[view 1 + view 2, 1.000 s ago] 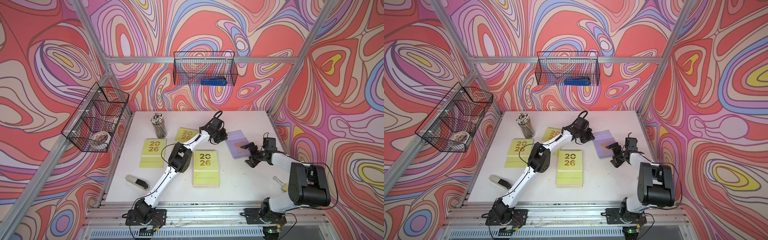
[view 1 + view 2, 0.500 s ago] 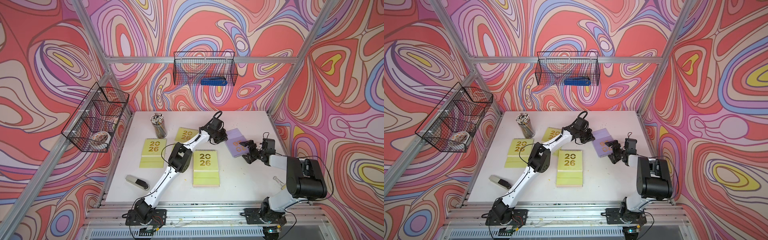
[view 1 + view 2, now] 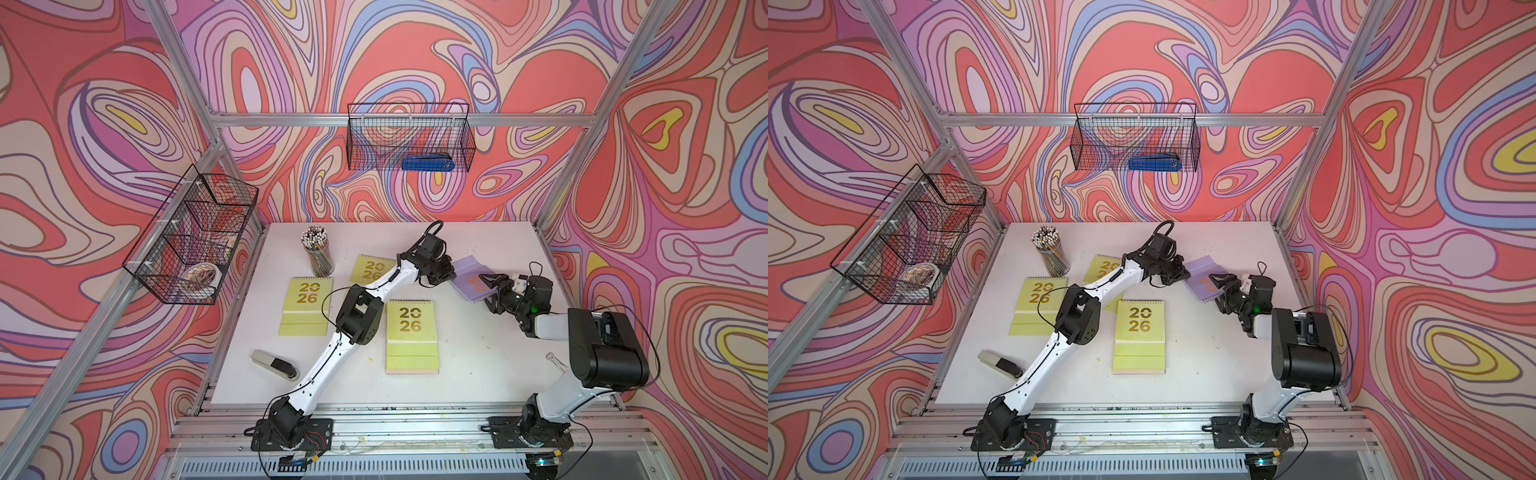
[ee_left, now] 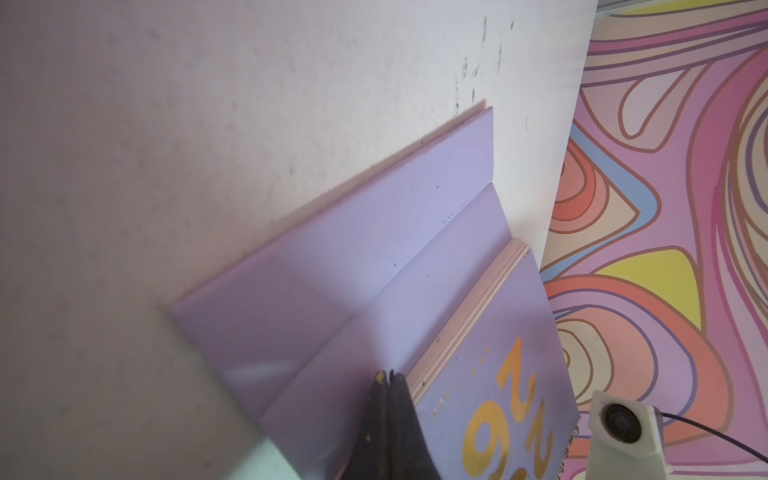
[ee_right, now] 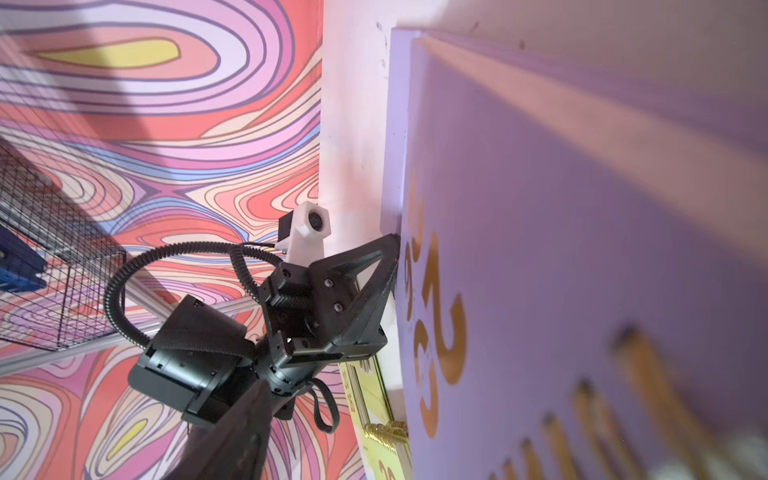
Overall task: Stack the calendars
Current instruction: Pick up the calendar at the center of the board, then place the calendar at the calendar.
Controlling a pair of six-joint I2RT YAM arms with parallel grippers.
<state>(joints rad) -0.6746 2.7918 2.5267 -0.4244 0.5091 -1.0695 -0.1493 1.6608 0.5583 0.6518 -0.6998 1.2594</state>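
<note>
A lavender calendar (image 3: 471,277) lies at the table's back right, also seen in a top view (image 3: 1203,277). My left gripper (image 3: 448,276) is shut and empty, its tips (image 4: 386,376) pressing on that calendar's flap beside the page block. My right gripper (image 3: 491,291) straddles the calendar's spiral edge from the right. One finger (image 5: 232,436) stands off the lavender cover (image 5: 561,249), so the jaws are open; the other is hidden. Three yellow-green calendars lie flat: one left (image 3: 307,305), one centre (image 3: 411,334), one (image 3: 371,268) partly under the left arm.
A grey stapler (image 3: 274,365) lies at the front left. A cup of pencils (image 3: 318,257) stands at the back left. A binder clip (image 3: 556,361) lies by the right arm's base. Wire baskets hang on the left wall (image 3: 191,237) and back wall (image 3: 409,137).
My right gripper has moved back and left onto the lavender calendar's spiral edge, and its jaws have narrowed. The left gripper has stayed shut on the calendar's left side.
</note>
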